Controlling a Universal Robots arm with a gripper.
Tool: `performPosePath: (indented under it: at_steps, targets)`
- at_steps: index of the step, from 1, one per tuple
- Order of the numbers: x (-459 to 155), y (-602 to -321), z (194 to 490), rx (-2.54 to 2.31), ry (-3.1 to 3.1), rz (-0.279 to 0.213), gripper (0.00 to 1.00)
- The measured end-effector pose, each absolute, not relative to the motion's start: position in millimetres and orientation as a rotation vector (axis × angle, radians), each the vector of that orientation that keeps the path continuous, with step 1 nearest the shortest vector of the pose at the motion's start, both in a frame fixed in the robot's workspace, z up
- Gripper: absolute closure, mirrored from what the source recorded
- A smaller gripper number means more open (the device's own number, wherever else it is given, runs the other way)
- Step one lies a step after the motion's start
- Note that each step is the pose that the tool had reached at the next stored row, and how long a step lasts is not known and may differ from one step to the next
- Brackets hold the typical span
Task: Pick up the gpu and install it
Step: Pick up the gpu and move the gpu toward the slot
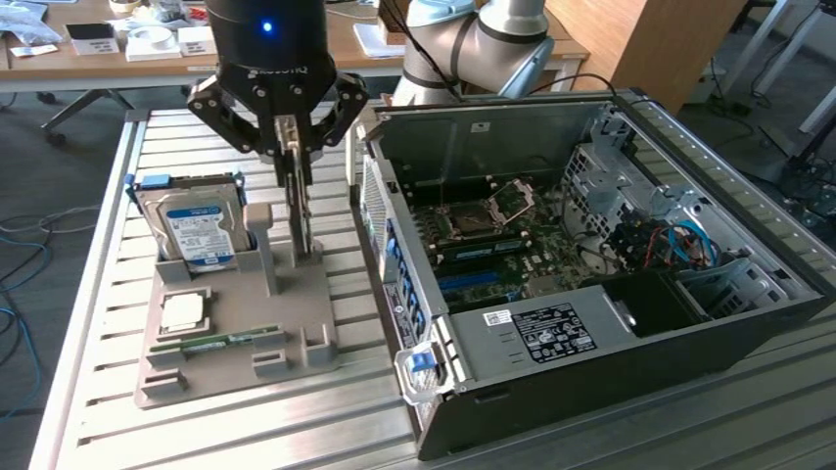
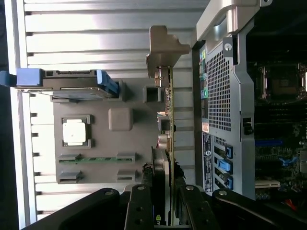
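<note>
The gpu hangs upright as a thin dark card, edge-on, over the right side of the grey parts holder. My gripper comes down from above and is shut on the card's top edge. In the wrist view the gpu runs away from the gripper, with a black finger on each side and its silver bracket at the far end. I cannot tell whether its lower end still touches the holder. The open computer case stands just to the exterior view's right.
On the holder stand a silver hard drive in a blue-tabbed bracket, a square processor and a green memory stick. The case's perforated rear panel is close beside the card. The motherboard lies exposed inside. Everything rests on a slatted metal table.
</note>
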State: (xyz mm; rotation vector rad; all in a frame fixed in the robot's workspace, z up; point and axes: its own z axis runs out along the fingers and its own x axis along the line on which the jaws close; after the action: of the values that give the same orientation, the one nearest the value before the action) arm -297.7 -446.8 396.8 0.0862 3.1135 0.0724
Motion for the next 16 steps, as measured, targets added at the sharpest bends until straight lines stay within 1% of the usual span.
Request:
performPosePath:
  at_steps: [16]
  targets:
    - [-297.7, -446.8, 397.5, 0.086, 3.114, 0.072, 0.73]
